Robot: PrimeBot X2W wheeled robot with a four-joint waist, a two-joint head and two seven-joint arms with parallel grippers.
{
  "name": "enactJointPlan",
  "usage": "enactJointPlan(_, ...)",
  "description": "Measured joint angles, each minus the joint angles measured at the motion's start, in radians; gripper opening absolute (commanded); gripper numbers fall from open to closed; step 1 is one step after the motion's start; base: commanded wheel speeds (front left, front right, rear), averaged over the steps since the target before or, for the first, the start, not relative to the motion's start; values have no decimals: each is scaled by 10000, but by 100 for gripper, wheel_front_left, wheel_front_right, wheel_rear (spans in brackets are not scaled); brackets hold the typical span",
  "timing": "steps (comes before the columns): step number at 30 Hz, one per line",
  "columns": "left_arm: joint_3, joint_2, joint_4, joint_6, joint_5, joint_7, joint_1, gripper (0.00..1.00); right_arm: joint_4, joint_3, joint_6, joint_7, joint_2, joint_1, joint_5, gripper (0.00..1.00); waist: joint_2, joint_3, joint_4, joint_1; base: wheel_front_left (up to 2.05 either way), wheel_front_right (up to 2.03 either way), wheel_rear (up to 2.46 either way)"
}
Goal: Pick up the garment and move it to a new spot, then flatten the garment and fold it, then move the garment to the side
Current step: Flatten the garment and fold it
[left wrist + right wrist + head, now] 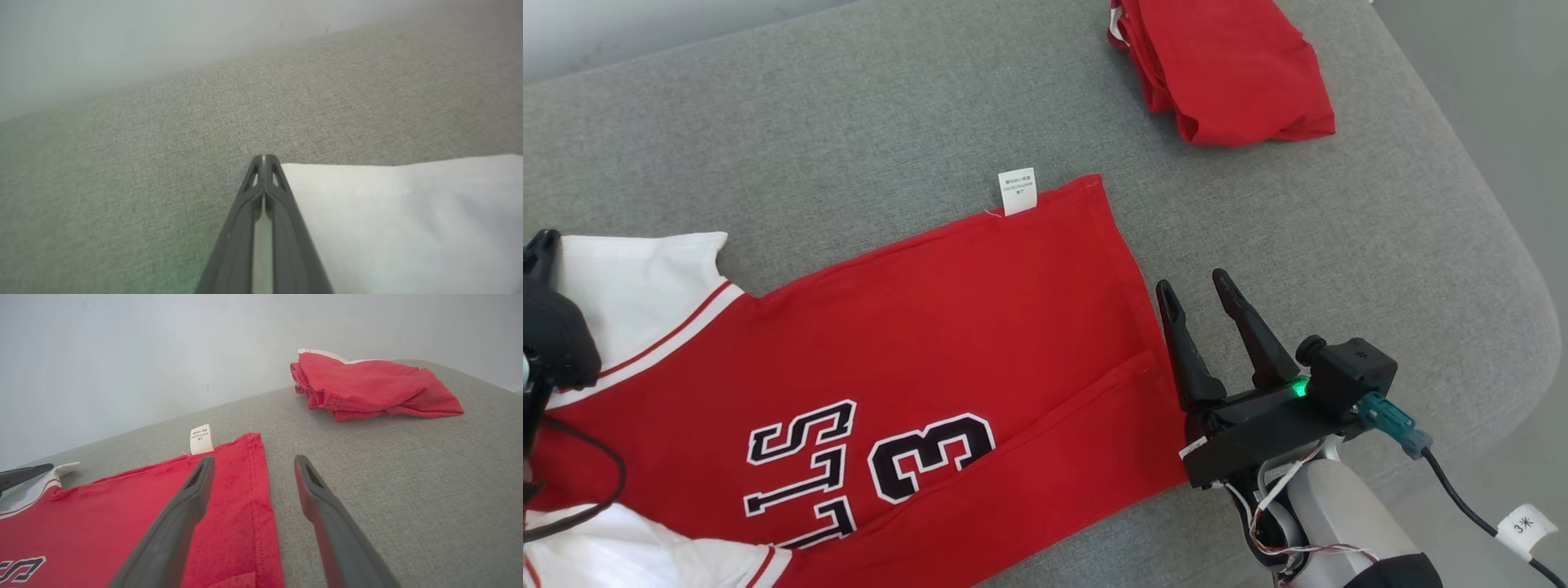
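Grey woven cushion surface (866, 106) beneath a pale wall. Far left: left gripper (263, 163), long dark fingers pressed fully together at the corner of the white sleeve (408, 220); cloth pinched between them or not, impossible to tell.

Centre: red jersey with white sleeves and black-and-white lettering (947, 327), spread flat and print-up across the near middle of the cushion, one strip doubled over along the near edge. Long axis slanting from the shoulders at lower left to the hem at right, hem end a little farther from the robot. Small white care label (1018, 190) projecting from the far side seam.

Probably light, limp and clinging slightly to this weave, so likely to drape and crease once lifted. Best taken by pinching corners: sleeve or shoulder at one end, hem corner at the other.

Right of the hem: right gripper (1192, 286), jaws spread wide, holding nothing, fingers just beside the hem edge. Far right, well apart: folded red garment (1225, 69).
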Motion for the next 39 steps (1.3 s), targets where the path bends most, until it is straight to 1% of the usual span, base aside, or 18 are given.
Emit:
enactJointPlan(4, -270, -123, 105, -21, -58, -215, -142, 0, 443, -86, 0, 0, -140, -315, 6, 100, 0, -68, 114, 0, 0, 0, 0)
enactJointPlan(10, -612, -332, -38, -31, -219, -677, -174, 0, 1935, -107, 0, 73, -290, -1281, 286, 100, 0, -214, 376, 0, 0, 0, 0)
enactJointPlan(13, -775, -449, -267, -31, -313, -880, -170, 0, 2617, -56, 0, 238, -347, -1914, 454, 100, 0, -263, 568, 0, 0, 0, 0)
enactJointPlan(14, -886, -510, -483, -31, -393, -1026, -138, 0, 3089, -4, 0, 391, -395, -2258, 514, 100, 0, -280, 710, 0, 0, 0, 0)
enactJointPlan(18, -1097, -594, -1024, -31, -593, -1160, 5, 0, 3914, 75, 0, 508, -412, -3030, 780, 100, -1, -281, 1009, 0, 0, 0, 0)
enactJointPlan(26, -1486, -798, -2148, -31, -834, -1122, 267, 0, 5730, 123, 0, 686, -399, -4357, 1281, 100, -1, -178, 1606, 0, 0, 0, 0)
enactJointPlan(29, -1588, -849, -2847, 2, -903, -938, 376, 0, 6911, 320, 0, 692, -301, -5156, 1565, 100, -1, 0, 1906, 0, 0, 0, 0)
enactJointPlan(34, -1685, -892, -3344, 63, -930, -817, 510, 0, 7793, 418, 0, 614, -259, -5661, 1806, 100, -1, 176, 2084, 0, 0, 0, 0)
enactJointPlan(36, -1710, -895, -3448, 69, -930, -786, 514, 0, 7967, 424, 0, 614, -257, -5755, 1827, 100, -1, 210, 2115, 0, 0, 0, 0)
enactJointPlan(37, -1728, -901, -3538, 84, -930, -780, 520, 0, 8130, 428, 0, 608, -253, -5841, 1898, 83, -1, 243, 2147, 0, 0, 0, 0)
enactJointPlan(38, -1745, -909, -3626, 107, -932, -752, 535, 0, 8289, 441, 0, 602, -255, -5918, 1939, 76, -1, 275, 2177, 0, 0, 0, 0)
enactJointPlan(39, -1762, -915, -3710, 115, -934, -742, 553, 0, 8408, 462, 0, 566, -251, -5978, 1956, 56, -1, 306, 2205, 0, 0, 0, 0)
